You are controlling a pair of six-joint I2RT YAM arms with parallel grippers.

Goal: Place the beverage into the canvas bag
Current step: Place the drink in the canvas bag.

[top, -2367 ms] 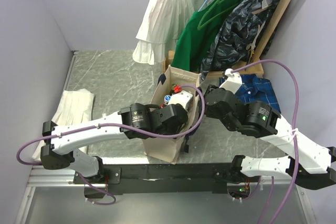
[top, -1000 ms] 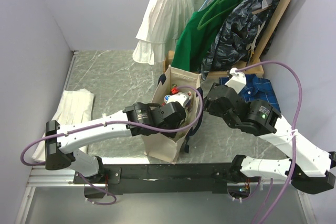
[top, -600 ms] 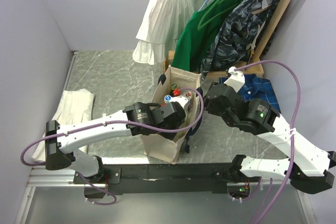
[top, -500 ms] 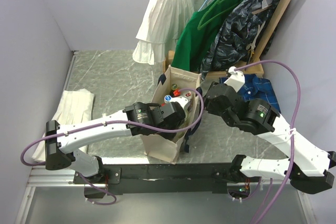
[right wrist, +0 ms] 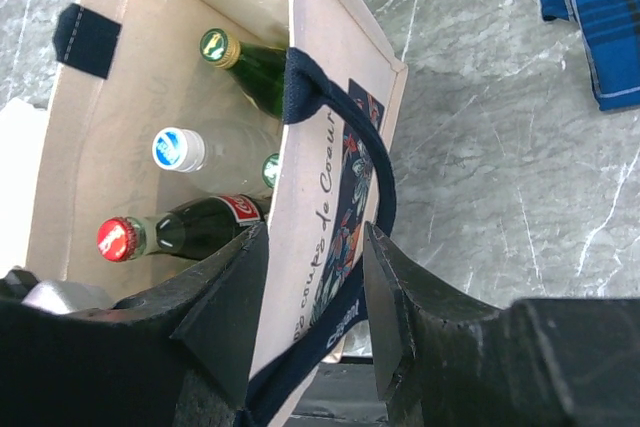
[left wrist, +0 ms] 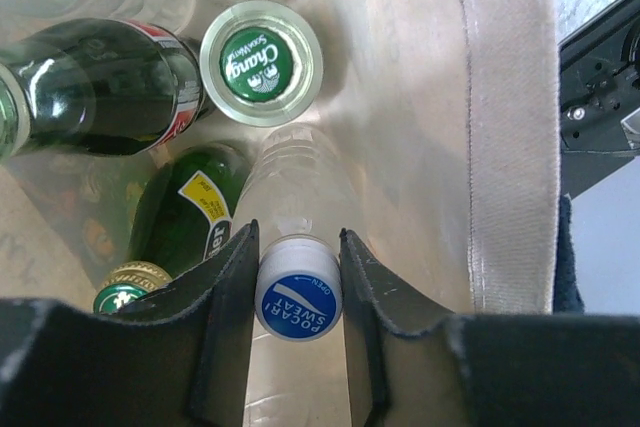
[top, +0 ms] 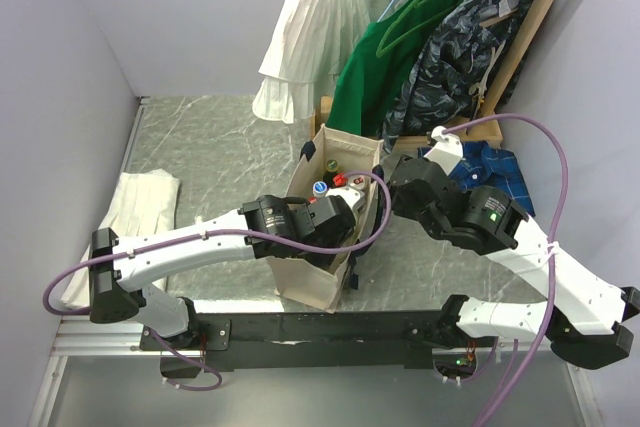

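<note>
The canvas bag (top: 310, 267) stands upright mid-table, cream with navy handles. My left gripper (left wrist: 298, 237) reaches down inside it, shut on the blue-and-white cap of a clear Pocari Sweat bottle (left wrist: 298, 292) close to the bag's wall (left wrist: 500, 97). A blue cap also shows from above (top: 319, 187) and in the right wrist view (right wrist: 178, 149); I cannot tell if it is the same bottle. My right gripper (right wrist: 315, 232) is open, beside the bag's right wall (right wrist: 320, 147) and navy strap (right wrist: 385, 187); from above it sits at the rim (top: 383, 184).
Inside the bag are a green-capped Chang bottle (left wrist: 260, 62), a dark cola bottle (right wrist: 200, 227) with a red cap and a green bottle (right wrist: 250, 67). A folded white cloth (top: 135, 207) lies left. Hanging clothes (top: 390, 57) and a blue plaid shirt (top: 495, 177) are behind and right.
My left gripper has sunk lower into the bag, its white body still showing above the rim. My right gripper is still at the bag's right rim.
</note>
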